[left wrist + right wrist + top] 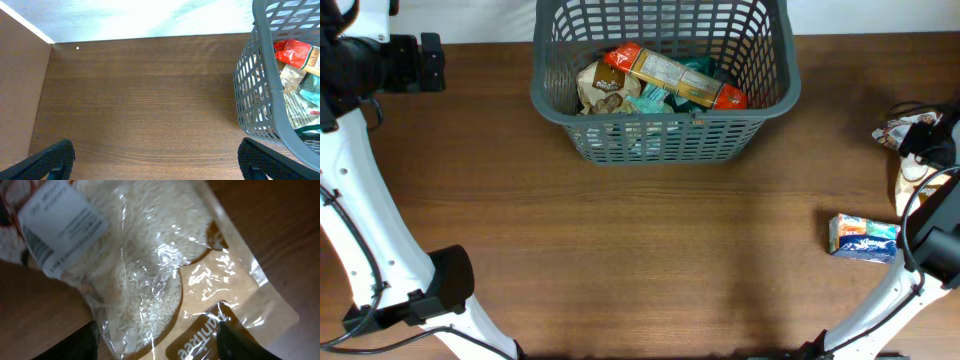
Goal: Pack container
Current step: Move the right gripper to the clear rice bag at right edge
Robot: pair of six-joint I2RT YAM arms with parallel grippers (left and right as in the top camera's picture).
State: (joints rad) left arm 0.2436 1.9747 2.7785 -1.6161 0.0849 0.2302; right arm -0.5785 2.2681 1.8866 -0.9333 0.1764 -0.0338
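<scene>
- The counter (650,250) is a broad brown wooden top. Most of it is bare, so there is open room between the loose goods at the right of the overhead frame and the basket at the top centre.
- The container (660,140), a dark grey slotted basket, sits at the top centre of the overhead frame, between the two arms, likely so that either one can reach it. It already holds a heap: a long orange-and-yellow packet (675,75) lies slantwise on top, with a brown packet (603,88) and teal packets (698,85) beneath it. By my judgement the packing is well along but not finished.
- The left gripper (156,150) hangs at the upper left of the overhead frame, beside the basket. Its fingers (55,157) are wide apart with only bare wood between them. It seems parked there out of the way.
- The right gripper (160,342) is at the far right edge of the overhead frame, low over a bag of rice (150,270). One dark finger shows on each side of the bag at the bottom of the wrist view, set as if for a pick. I cannot tell whether they are pressing on the film.
- The bag of rice is clear and crinkled, with a tan printed panel. It looks soft and loosely filled, so it may sag or slide when lifted.
- A small blue packet (863,238) lies alone at the lower right, apart from the bag of rice, and is probably waiting its turn.
</scene>
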